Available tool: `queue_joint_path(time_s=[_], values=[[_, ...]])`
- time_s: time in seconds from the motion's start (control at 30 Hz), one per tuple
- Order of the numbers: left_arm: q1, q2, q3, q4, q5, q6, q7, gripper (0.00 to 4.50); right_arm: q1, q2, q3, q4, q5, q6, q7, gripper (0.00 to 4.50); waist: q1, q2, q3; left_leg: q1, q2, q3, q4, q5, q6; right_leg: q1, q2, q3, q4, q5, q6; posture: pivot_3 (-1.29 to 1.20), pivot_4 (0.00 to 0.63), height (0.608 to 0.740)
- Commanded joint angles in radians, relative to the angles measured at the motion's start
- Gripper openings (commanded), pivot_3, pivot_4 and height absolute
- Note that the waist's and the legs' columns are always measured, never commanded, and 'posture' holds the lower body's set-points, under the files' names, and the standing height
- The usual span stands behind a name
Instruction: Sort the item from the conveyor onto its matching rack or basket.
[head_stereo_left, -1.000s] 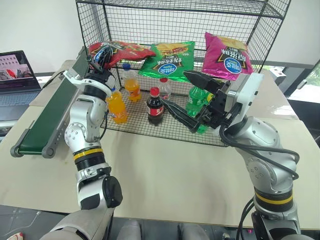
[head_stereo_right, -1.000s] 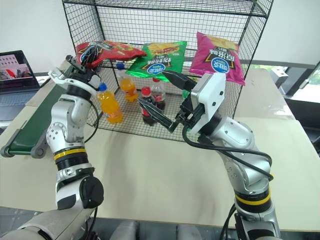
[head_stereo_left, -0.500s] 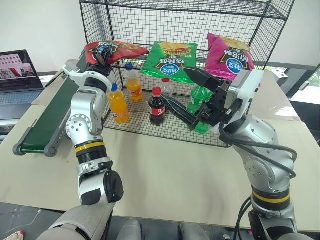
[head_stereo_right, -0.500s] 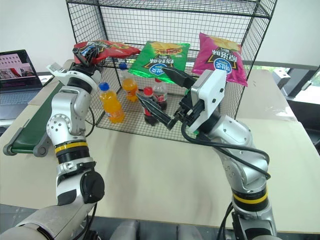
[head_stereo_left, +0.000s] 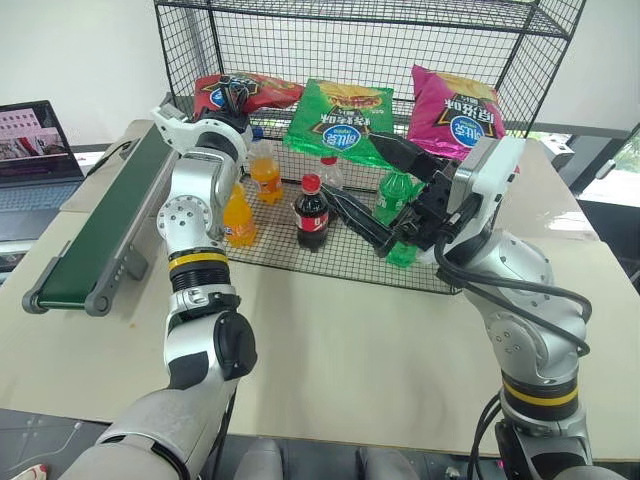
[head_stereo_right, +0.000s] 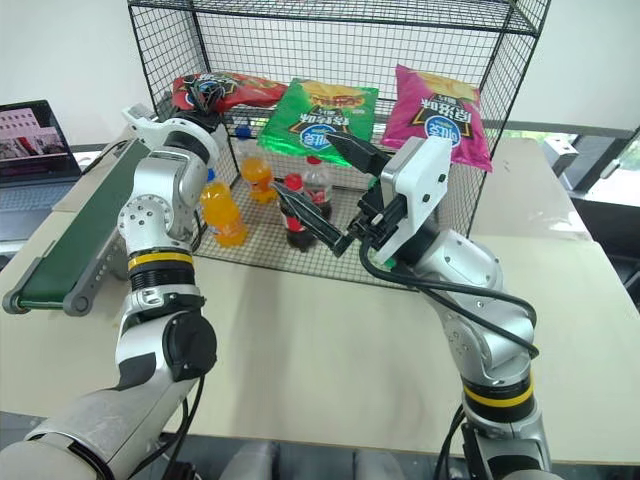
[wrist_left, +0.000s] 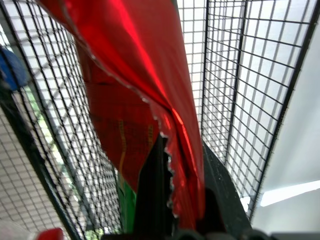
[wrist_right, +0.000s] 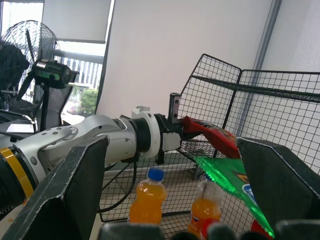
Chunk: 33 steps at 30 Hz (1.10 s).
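- At the far left a laptop (head_stereo_left: 35, 140) stands open on its own desk.
- One conveyor (head_stereo_left: 95, 235), a dark green belt in a grey frame, runs near to far along the left side of the beige desk (head_stereo_left: 330, 350), and its belt is bare.
- The left gripper (head_stereo_left: 232, 95) reaches up into the left end of the rack (head_stereo_left: 480, 30), on the middle tier. In the left wrist view its two black fingers (wrist_left: 152, 190) are pinched tight on the edge of the red chip bag (head_stereo_left: 245, 92).
- That red chip bag lies at the left end of the tier, with its far part over the mesh.
- Three chip bags sit in a row on this tier: the red one, a green bag (head_stereo_left: 340, 118) in the middle, and a magenta bag (head_stereo_left: 455, 105) on the right, leaning against the back mesh.
- On the bottom tier stand six bottles: two orange drink bottles (head_stereo_left: 237, 215) on the left, one cola bottle (head_stereo_left: 311, 212) with a red cap, one clear bottle (head_stereo_left: 330, 175) behind it, and two green bottles (head_stereo_left: 393, 205) further right.
- The right gripper (head_stereo_left: 385, 190) hangs in front of the rack's right half, near the cola and green bottles. Its two fingers stand wide apart with nothing between them.
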Motion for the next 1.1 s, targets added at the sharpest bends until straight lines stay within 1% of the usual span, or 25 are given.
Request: queue_joint_path(time_s=[0.03,0.23,0.3,0.4,0.43,0.53,0.63,0.67,0.7,0.73,0.77,0.8,0.87,0.9,0.93,1.0,1.03,1.1], values=[[-0.033,0.01,0.012,-0.019,0.031,-0.022,-0.03,1.22,-0.008,-0.005,-0.01,-0.04,-0.004,0.0,-0.009,4.5,-0.001,0.0,0.0,0.0,0.0,0.0,0.0,0.0,0.0,0.0,0.0,0.0,0.0,0.0,0.0,0.0,0.15,0.74],[-0.027,0.004,0.019,-0.053,0.019,0.016,-0.033,3.86,-0.007,-0.002,-0.009,-0.035,-0.003,0.001,-0.004,4.5,0.0,0.0,0.0,0.0,0.0,0.0,0.0,0.0,0.0,0.0,0.0,0.0,0.0,0.0,0.0,0.0,0.15,0.74],[0.004,0.006,-0.001,-0.107,0.024,0.05,-0.015,4.45,-0.002,-0.003,-0.009,-0.033,-0.004,-0.001,-0.002,4.5,0.0,0.0,0.0,0.0,0.0,0.0,0.0,0.0,0.0,0.0,0.0,0.0,0.0,0.0,0.0,0.0,0.15,0.74],[0.083,-0.017,-0.005,-0.269,-0.024,0.102,0.088,4.45,0.014,-0.005,-0.009,-0.035,-0.005,-0.002,0.001,4.5,-0.001,0.0,0.0,0.0,0.0,0.0,0.0,0.0,0.0,0.0,0.0,0.0,0.0,0.0,0.0,0.0,0.15,0.74],[0.127,-0.018,-0.004,-0.348,-0.05,0.127,0.141,4.45,0.023,-0.006,-0.01,-0.037,-0.005,-0.003,0.002,4.5,-0.002,0.0,0.0,0.0,0.0,0.0,0.0,0.0,0.0,0.001,0.0,0.0,0.001,0.0,0.0,0.0,0.15,0.74],[0.223,-0.008,-0.002,-0.509,-0.117,0.173,0.257,4.45,0.05,-0.011,-0.011,-0.043,-0.008,-0.008,0.009,4.5,-0.005,0.0,0.0,0.001,0.0,0.0,0.0,0.0,0.0,0.001,0.0,0.0,0.003,0.0,0.0,0.0,0.15,0.74],[0.349,0.062,-0.027,-0.661,-0.177,0.256,0.317,4.45,0.105,-0.019,-0.013,-0.051,-0.016,-0.014,0.014,4.5,-0.004,0.0,0.0,0.001,0.0,-0.001,0.001,0.0,-0.001,0.0,0.0,0.0,0.003,0.0,0.0,0.0,0.15,0.74],[0.416,0.112,-0.047,-0.714,-0.183,0.307,0.299,4.45,0.139,-0.021,-0.013,-0.055,-0.025,-0.008,0.004,4.5,-0.004,0.0,0.0,0.001,0.0,-0.001,0.001,0.0,-0.001,0.001,0.0,0.0,0.004,0.0,0.0,0.0,0.15,0.74],[0.501,0.19,-0.087,-0.767,-0.149,0.379,0.257,4.45,0.184,-0.022,-0.013,-0.056,-0.039,-0.005,-0.011,4.5,-0.004,0.0,0.0,0.001,0.0,-0.001,0.001,0.001,-0.001,0.001,0.0,0.0,0.003,0.0,0.0,0.0,0.15,0.74],[0.561,0.249,-0.117,-0.804,-0.125,0.425,0.227,4.45,0.215,-0.022,-0.014,-0.056,-0.048,-0.004,-0.021,4.5,-0.005,0.0,0.0,0.002,0.0,-0.001,0.001,0.001,-0.001,0.001,0.0,0.0,0.004,0.0,0.0,0.0,0.15,0.74],[0.633,0.33,-0.169,-0.852,-0.046,0.459,0.172,4.45,0.257,-0.023,-0.01,-0.057,-0.065,-0.009,-0.028,4.5,-0.005,0.001,0.0,0.004,0.0,-0.001,0.0,0.0,-0.001,0.003,0.0,0.0,0.003,0.0,0.0,0.0,0.15,0.74],[0.675,0.38,-0.203,-0.88,0.008,0.47,0.137,4.45,0.282,-0.024,-0.008,-0.058,-0.075,-0.015,-0.03,4.5,-0.002,0.001,0.0,0.005,0.0,-0.001,0.0,0.0,-0.001,0.004,0.0,0.0,0.003,0.0,0.0,0.0,0.15,0.74],[0.828,0.503,-0.326,-0.946,0.222,0.434,0.008,4.45,0.374,-0.023,0.005,-0.037,-0.147,-0.031,-0.069,4.5,0.001,0.001,0.001,0.004,0.0,-0.001,-0.001,0.001,-0.003,0.004,0.0,0.0,0.002,0.0,0.0,0.0,0.15,0.74],[0.89,0.533,-0.374,-0.961,0.305,0.403,-0.042,4.45,0.416,-0.023,0.012,-0.022,-0.187,-0.042,-0.087,4.5,0.001,0.001,0.0,0.004,0.0,-0.001,-0.002,0.002,-0.004,0.004,0.0,0.0,0.0,0.0,0.0,0.0,0.15,0.74],[0.95,0.567,-0.439,-0.968,0.417,0.348,-0.096,4.45,0.459,-0.027,0.023,0.005,-0.246,-0.075,-0.107,4.5,0.0,0.002,0.0,0.005,0.0,-0.001,-0.002,0.002,-0.005,0.005,0.0,0.0,-0.001,-0.001,0.0,0.0,0.15,0.74],[1.011,0.584,-0.52,-0.951,0.574,0.254,-0.157,4.45,0.51,-0.009,0.025,0.046,-0.302,-0.108,-0.142,4.5,-0.001,0.002,0.001,0.007,0.0,-0.001,-0.004,0.002,-0.005,0.007,0.0,0.0,-0.005,-0.001,-0.001,0.0,0.15,0.74],[1.029,0.579,-0.546,-0.938,0.635,0.218,-0.177,4.45,0.526,0.006,0.018,0.062,-0.309,-0.112,-0.158,4.5,-0.001,0.002,0.001,0.005,0.0,-0.001,-0.006,0.003,-0.006,0.006,0.0,0.0,-0.007,-0.001,-0.001,0.0,0.15,0.74],[1.06,0.541,-0.604,-0.86,0.773,0.086,-0.223,4.45,0.56,0.05,-0.004,0.109,-0.336,-0.126,-0.215,4.5,-0.002,0.002,0.001,0.003,0.0,-0.001,-0.007,0.004,-0.008,0.003,0.0,0.001,-0.007,0.0,-0.001,0.0,0.15,0.74]])
